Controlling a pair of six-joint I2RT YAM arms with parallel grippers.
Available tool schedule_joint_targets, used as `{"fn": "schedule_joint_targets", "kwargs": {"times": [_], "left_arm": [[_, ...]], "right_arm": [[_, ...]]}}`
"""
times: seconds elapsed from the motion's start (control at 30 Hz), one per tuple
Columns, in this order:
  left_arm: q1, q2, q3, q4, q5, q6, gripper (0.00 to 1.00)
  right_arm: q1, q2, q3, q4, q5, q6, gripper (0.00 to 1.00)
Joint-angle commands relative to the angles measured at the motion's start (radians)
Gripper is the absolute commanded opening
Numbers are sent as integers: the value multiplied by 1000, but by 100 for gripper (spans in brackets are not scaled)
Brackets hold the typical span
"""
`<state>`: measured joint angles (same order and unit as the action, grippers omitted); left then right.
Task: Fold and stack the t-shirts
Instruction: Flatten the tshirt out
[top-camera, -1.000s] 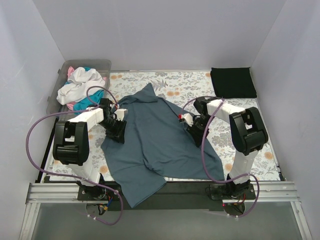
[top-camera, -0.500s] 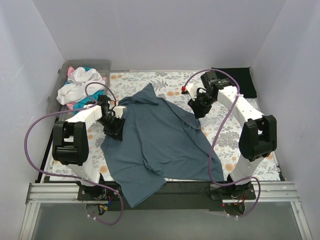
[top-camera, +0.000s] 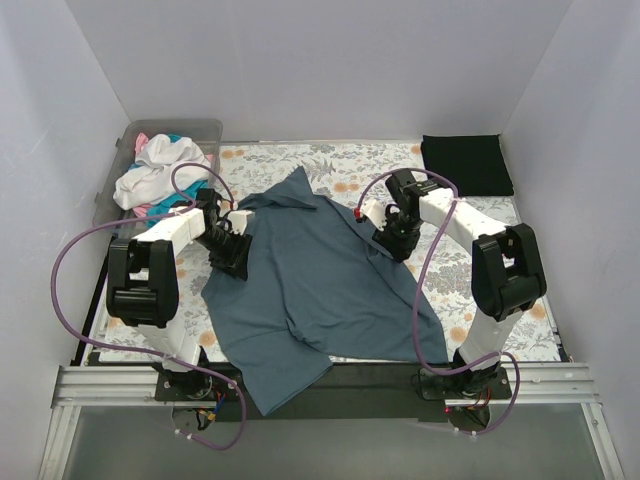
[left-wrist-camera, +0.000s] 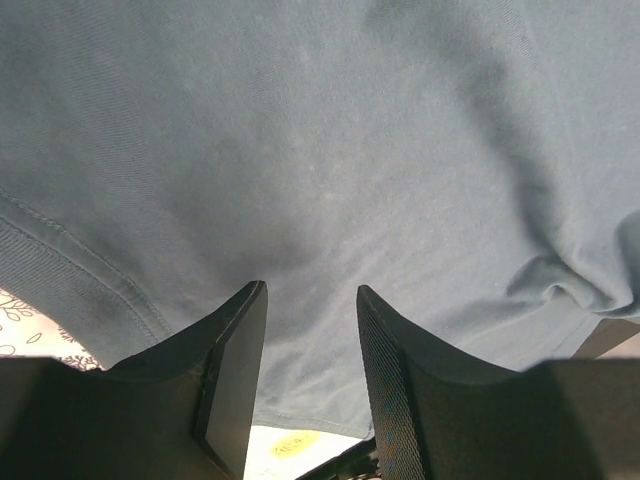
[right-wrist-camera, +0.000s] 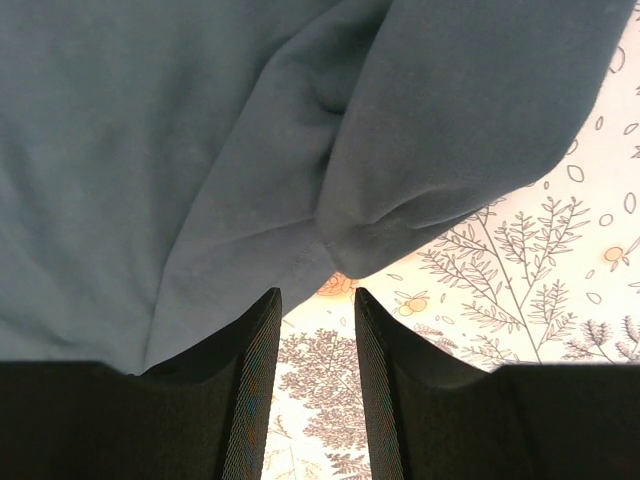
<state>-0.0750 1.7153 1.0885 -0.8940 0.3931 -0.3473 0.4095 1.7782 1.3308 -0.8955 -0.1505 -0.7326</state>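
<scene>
Blue-grey t-shirt (top-camera: 310, 290): large, slate colour, spread open in the middle, lying diagonally, some creases.
Black t-shirt (top-camera: 465, 165): folded into a flat rectangle, far right corner.
White t-shirt (top-camera: 160, 170): crumpled, on top of a heap, far left.
Teal t-shirt (top-camera: 183, 203): crumpled under the white one.
Pink t-shirt (top-camera: 141, 143): same heap, only small parts show.

Top cam is looking down from high behind at 6 o'clock, catching the whole table (top-camera: 380, 165), while both wrist cams are staring point-blank at the blue-grey t-shirt (top-camera: 310, 280), left covering its 9 o'clock edge, right its 3 o'clock sleeve.
</scene>
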Motion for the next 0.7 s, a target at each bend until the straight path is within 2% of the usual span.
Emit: {"fn": "schedule_joint_targets", "kwargs": {"times": [0.0,0.67], "left_arm": [[3,0,28,-5,30,-5,40],[3,-10,19,-6,38,-7,42]], "right_arm": [[14,-3,-10,55,42,-13,42],[55,38,-81,147,115,-39,42]]}}
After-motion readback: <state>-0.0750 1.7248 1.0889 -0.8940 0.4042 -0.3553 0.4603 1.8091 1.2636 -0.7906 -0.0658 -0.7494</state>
